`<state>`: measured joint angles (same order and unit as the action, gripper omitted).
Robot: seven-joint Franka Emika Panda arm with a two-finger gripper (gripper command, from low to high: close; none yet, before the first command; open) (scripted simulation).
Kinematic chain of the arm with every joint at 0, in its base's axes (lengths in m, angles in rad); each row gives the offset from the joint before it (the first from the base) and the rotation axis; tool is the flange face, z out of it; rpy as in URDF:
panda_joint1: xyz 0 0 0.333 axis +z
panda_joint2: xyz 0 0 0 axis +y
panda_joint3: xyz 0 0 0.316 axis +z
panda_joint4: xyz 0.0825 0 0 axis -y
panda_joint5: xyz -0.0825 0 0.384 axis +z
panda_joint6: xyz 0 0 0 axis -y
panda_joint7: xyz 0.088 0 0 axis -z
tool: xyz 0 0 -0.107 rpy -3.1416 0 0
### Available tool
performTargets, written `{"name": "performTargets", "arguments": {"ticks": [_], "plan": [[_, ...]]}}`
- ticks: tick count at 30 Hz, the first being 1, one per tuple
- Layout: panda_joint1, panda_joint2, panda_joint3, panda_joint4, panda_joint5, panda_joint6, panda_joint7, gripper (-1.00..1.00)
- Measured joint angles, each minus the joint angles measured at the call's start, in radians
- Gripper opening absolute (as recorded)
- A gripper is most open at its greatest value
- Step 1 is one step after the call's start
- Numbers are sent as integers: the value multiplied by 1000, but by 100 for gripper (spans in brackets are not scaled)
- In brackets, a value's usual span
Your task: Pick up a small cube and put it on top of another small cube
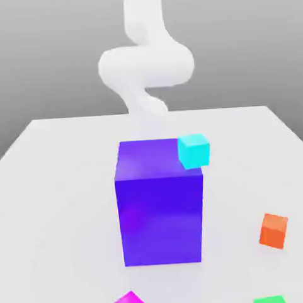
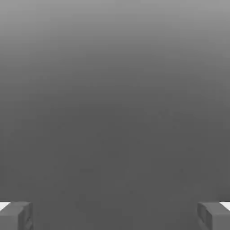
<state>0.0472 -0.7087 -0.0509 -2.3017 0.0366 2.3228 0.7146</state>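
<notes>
Cyan cube [image 1: 194,151] sits by the tall purple block's [image 1: 161,210] top corner; orange cube [image 1: 273,230] lies well apart. My gripper [image 2: 115,215] hangs wide apart, empty. I'd descend squarely over one small cube before closing.

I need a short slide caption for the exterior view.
Large purple block centre table, cyan cube on top of it, orange cube nearer.
</notes>
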Motion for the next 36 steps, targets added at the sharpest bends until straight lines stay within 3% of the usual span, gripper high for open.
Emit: {"name": "performTargets", "arguments": {"ticks": [11, 19, 24, 31, 34, 35, 36], "plan": [[163, 408, -186, -7, 189, 100, -400, 0], [190, 695, -223, -13, 300, 174, -668, 0], [176, 858, -220, -21, 302, 235, -790, 0], [167, 1055, -241, -36, 208, 345, -883, 0], [132, 1162, -199, -14, 246, 423, -924, 0], [115, 1199, -178, -6, 262, 449, -938, -100], [115, 1199, -178, -6, 262, 449, -938, -100]]}}
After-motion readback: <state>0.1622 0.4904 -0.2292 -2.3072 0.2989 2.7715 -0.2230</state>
